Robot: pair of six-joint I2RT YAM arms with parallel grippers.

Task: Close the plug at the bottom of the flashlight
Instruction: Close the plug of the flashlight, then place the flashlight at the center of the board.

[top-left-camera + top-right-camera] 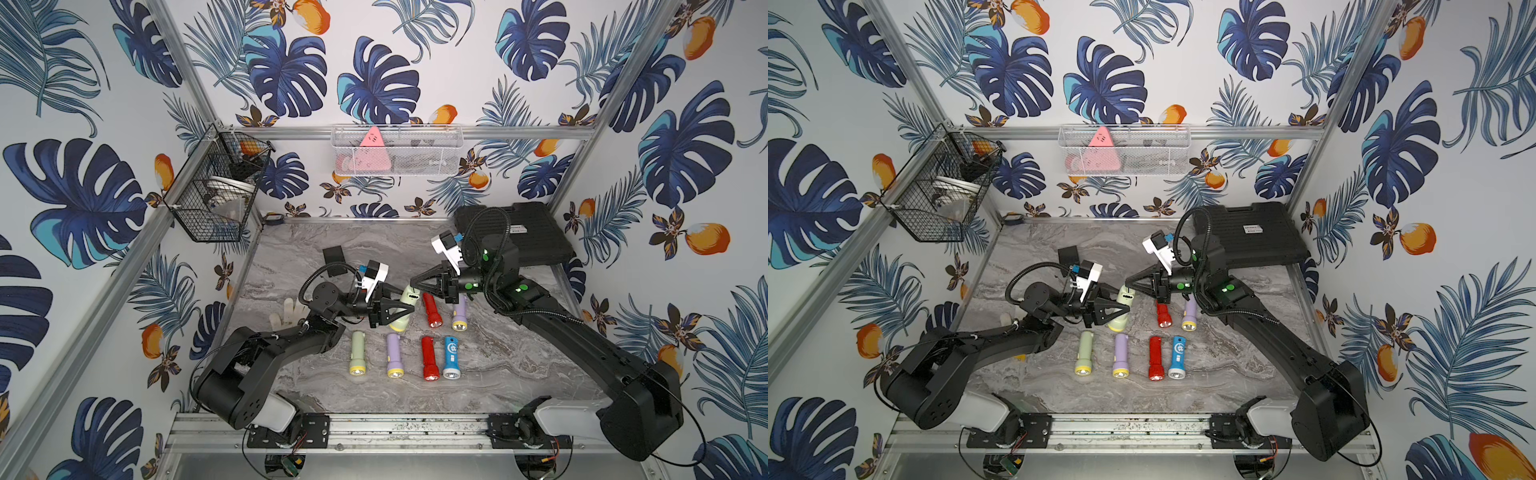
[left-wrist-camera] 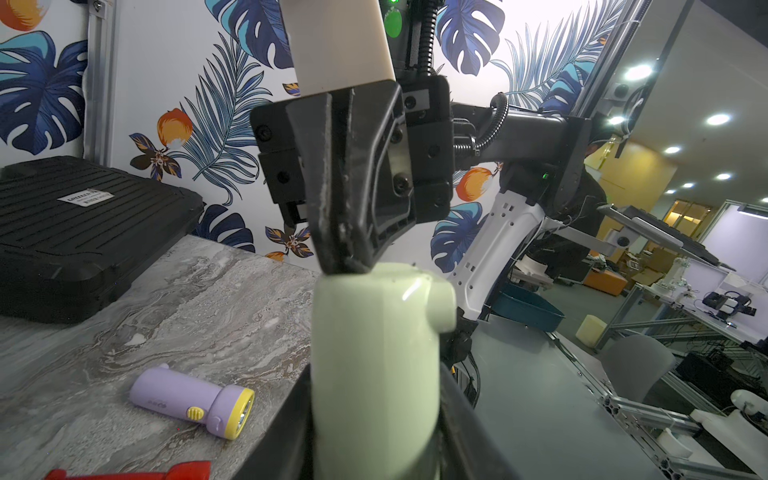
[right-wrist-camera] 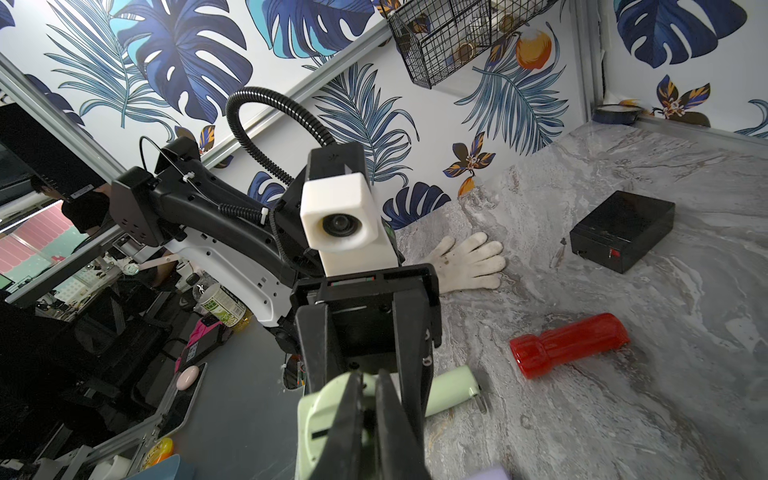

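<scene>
A pale green flashlight (image 1: 410,296) (image 1: 1126,296) is held off the marble table, with my left gripper (image 1: 409,309) (image 1: 1128,309) shut round its body. In the left wrist view the flashlight (image 2: 374,353) fills the space between both fingers. My right gripper (image 1: 411,283) (image 1: 1126,283) is shut, and its tips rest against the flashlight's bottom end (image 2: 345,266). The right wrist view shows the two fingers nearly together (image 3: 370,376) in front of that green end face (image 3: 320,415). The plug is hidden behind them.
Several other flashlights lie in rows on the table: red (image 1: 432,311), purple (image 1: 459,318), green (image 1: 358,353), purple (image 1: 394,355), red (image 1: 430,358) and blue (image 1: 451,357). A black case (image 1: 515,232) sits back right, a small black box (image 1: 334,259) and a white glove (image 1: 286,313) left.
</scene>
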